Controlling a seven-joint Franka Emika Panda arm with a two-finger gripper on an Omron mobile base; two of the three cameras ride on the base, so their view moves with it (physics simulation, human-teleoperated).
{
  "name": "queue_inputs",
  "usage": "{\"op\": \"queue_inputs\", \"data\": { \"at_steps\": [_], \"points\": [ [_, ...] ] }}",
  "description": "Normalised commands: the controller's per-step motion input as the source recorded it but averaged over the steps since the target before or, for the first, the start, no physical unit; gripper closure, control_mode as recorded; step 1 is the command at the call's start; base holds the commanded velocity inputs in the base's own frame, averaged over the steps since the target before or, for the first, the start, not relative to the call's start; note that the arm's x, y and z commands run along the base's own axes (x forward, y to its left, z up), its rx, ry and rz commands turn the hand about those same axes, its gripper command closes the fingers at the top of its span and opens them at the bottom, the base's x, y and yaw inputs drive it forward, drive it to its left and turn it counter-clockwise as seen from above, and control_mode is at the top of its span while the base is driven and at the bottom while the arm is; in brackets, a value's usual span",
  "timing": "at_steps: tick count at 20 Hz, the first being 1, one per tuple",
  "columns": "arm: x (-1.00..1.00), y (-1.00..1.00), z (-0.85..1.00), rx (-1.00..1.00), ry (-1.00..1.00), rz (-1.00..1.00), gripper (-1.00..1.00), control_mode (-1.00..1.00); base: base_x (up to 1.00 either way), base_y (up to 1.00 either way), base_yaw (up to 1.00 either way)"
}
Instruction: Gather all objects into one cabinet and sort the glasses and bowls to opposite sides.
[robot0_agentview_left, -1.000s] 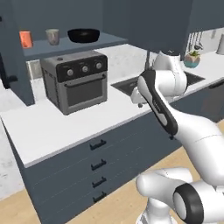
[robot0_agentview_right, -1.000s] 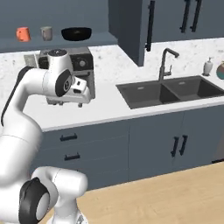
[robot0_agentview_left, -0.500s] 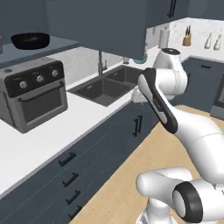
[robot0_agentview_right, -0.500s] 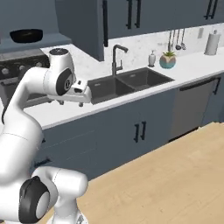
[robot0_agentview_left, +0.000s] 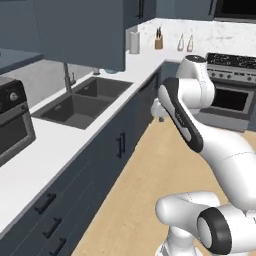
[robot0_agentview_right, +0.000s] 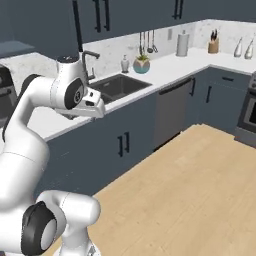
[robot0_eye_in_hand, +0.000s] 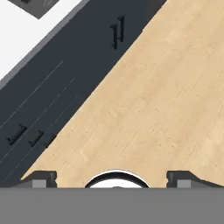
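We see the white arm (robot0_agentview_right: 45, 100) before the sink (robot0_agentview_right: 117, 85), a potted plant (robot0_agentview_right: 141, 62) and paper-towel roll (robot0_agentview_right: 183, 44) on the counter (robot0_agentview_right: 165, 65).

Slate-blue cabinets (robot0_agentview_right: 125, 135), white counter (robot0_agentview_left: 60, 145) with dark sink (robot0_agentview_left: 80, 102), light wood floor (robot0_agentview_right: 190, 185), perhaps a stove (robot0_agentview_left: 231, 90).

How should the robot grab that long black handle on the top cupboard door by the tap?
Grab the handle low on its bar, coming straight from the front. The bar stands upright and thin, away from the door, so one finger of the open hand fits on each side, left and right. The low end is likely easiest to reach, as the cupboard hangs high above the counter.
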Motion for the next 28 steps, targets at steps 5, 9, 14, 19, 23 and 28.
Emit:
{"op": "queue_inputs", "data": {
  "at_steps": [5, 9, 14, 19, 23, 28],
  "points": [
    [0.0, 0.0, 0.0, 0.0, 0.0, 0.0, -1.0, 1.0, -0.27, -0.35, -0.38],
    [0.0, 0.0, 0.0, 0.0, 0.0, 0.0, -1.0, 1.0, -0.29, -0.45, -0.36],
    [0.0, 0.0, 0.0, 0.0, 0.0, 0.0, -1.0, 1.0, -0.31, -0.57, -0.33],
    [0.0, 0.0, 0.0, 0.0, 0.0, 0.0, -1.0, 1.0, -0.36, -0.64, -0.29],
    [0.0, 0.0, 0.0, 0.0, 0.0, 0.0, -1.0, 1.0, -0.35, -0.68, -0.24],
    [0.0, 0.0, 0.0, 0.0, 0.0, 0.0, -1.0, 1.0, -0.06, -0.65, -0.2]
  ]
}}
